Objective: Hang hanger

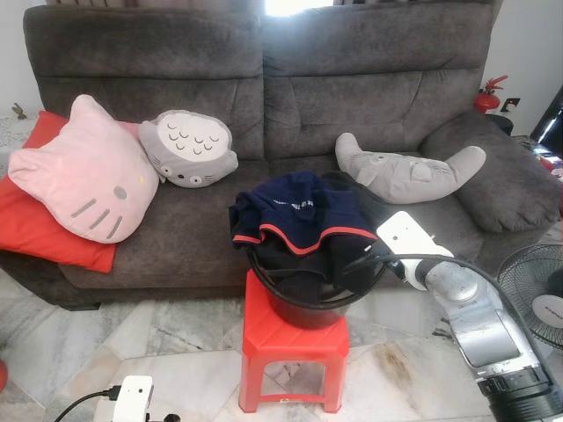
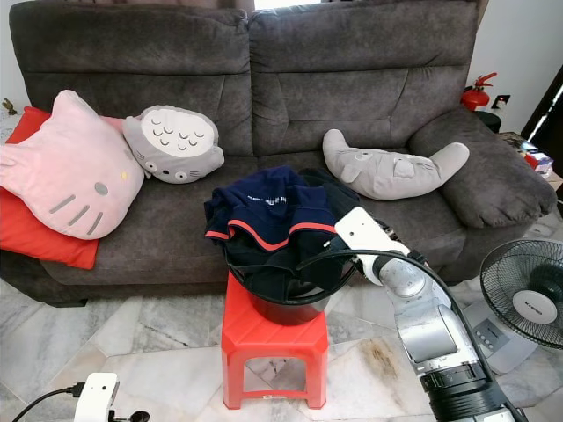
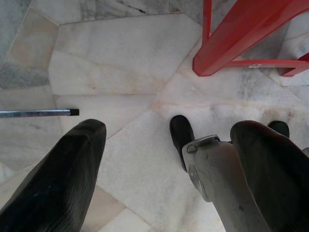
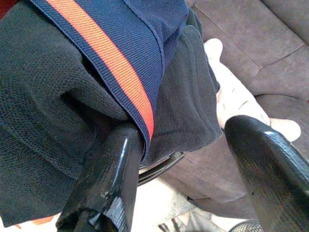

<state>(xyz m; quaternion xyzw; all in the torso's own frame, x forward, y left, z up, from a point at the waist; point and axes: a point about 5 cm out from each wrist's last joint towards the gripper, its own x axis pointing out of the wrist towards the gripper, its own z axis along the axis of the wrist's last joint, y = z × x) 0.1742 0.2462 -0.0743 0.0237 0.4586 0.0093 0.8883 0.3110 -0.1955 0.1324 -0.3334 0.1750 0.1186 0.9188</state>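
Two black fingers of the right gripper (image 4: 183,169) stand spread apart at the edge of a navy garment (image 1: 299,215) with an orange stripe, heaped in a black bucket (image 1: 303,308) on a red stool (image 1: 290,347) before a grey sofa (image 1: 264,79). From the left wrist, the left gripper (image 3: 169,164), fingers parted and empty, hangs over marble floor (image 3: 116,63). No hanger can be made out.
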